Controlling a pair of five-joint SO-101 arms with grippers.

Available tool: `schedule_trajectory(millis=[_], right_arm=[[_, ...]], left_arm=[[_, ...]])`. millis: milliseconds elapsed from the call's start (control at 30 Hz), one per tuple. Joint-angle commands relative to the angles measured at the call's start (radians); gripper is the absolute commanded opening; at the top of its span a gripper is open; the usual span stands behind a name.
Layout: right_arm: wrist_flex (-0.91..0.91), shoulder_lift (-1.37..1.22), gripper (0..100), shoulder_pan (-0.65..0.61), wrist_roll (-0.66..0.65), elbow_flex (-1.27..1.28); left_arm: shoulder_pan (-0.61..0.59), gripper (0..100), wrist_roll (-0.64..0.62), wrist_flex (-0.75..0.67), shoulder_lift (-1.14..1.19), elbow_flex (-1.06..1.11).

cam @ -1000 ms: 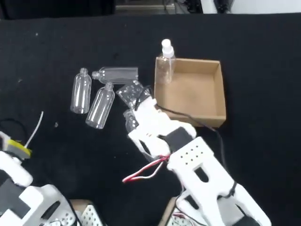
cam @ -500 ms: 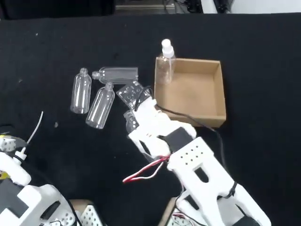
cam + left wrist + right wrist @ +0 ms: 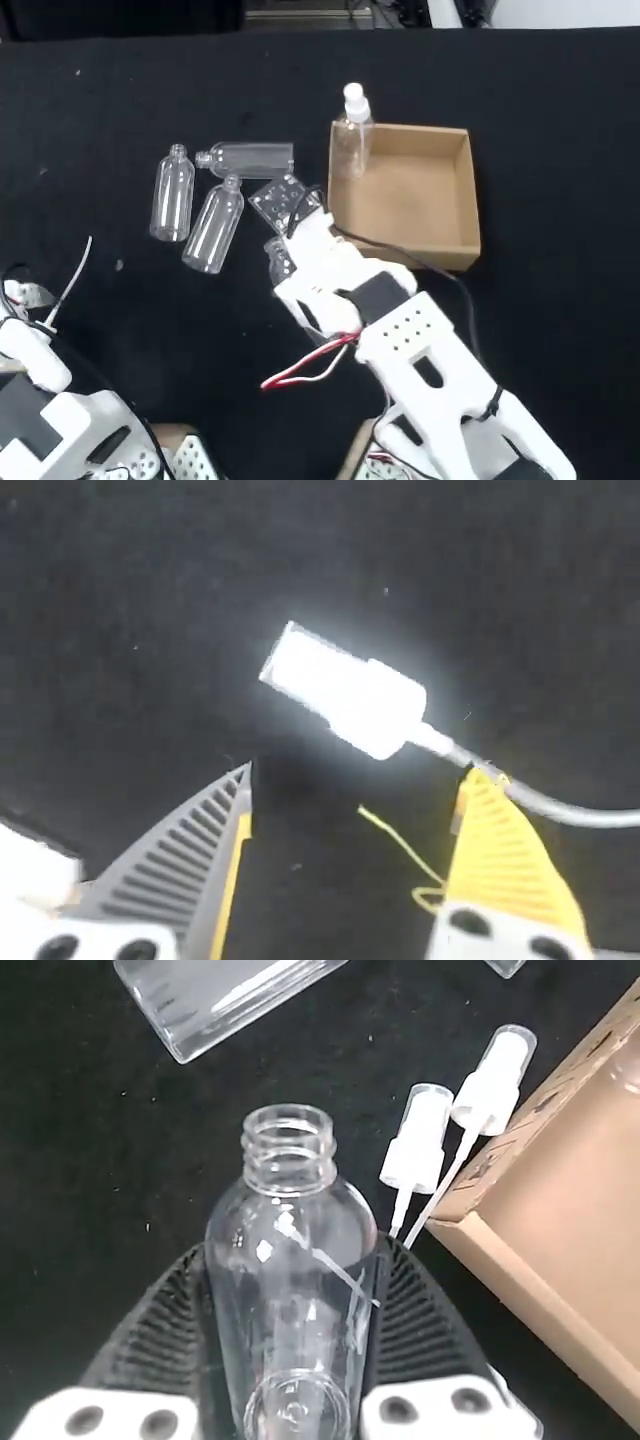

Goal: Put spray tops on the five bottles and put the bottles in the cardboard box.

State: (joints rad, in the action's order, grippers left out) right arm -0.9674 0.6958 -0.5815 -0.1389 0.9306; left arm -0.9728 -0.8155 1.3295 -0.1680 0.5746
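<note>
The right gripper (image 3: 295,1255) was clamped round an uncapped bottle (image 3: 290,1310) just beside the cardboard box (image 3: 470,190). The left gripper (image 3: 357,772), well apart from the box, hung with its jaws spread over a loose spray top (image 3: 345,695). One capped bottle (image 3: 351,140) stood at the box's corner, and three bare bottles (image 3: 215,225) lay beyond it. In my judgement the second capping was in hand. The next move called for pinching that top and feeding its tube into the held neck.

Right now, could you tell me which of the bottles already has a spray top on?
The upright bottle at the cardboard box's far left corner: it alone wears a white spray top; the other four have bare necks.
</note>
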Motion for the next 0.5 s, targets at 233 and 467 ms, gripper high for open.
schedule_trajectory(millis=[233,467], right_arm=[[0.023,-0.004,1.1,-0.017,0.000,-0.005],[0.025,-0.004,1.1,-0.017,0.000,-0.004]], left_arm=[[-0.025,31,-0.123,-0.238,-0.008,0.101],[-0.025,31,-0.124,-0.393,-0.008,0.196]])
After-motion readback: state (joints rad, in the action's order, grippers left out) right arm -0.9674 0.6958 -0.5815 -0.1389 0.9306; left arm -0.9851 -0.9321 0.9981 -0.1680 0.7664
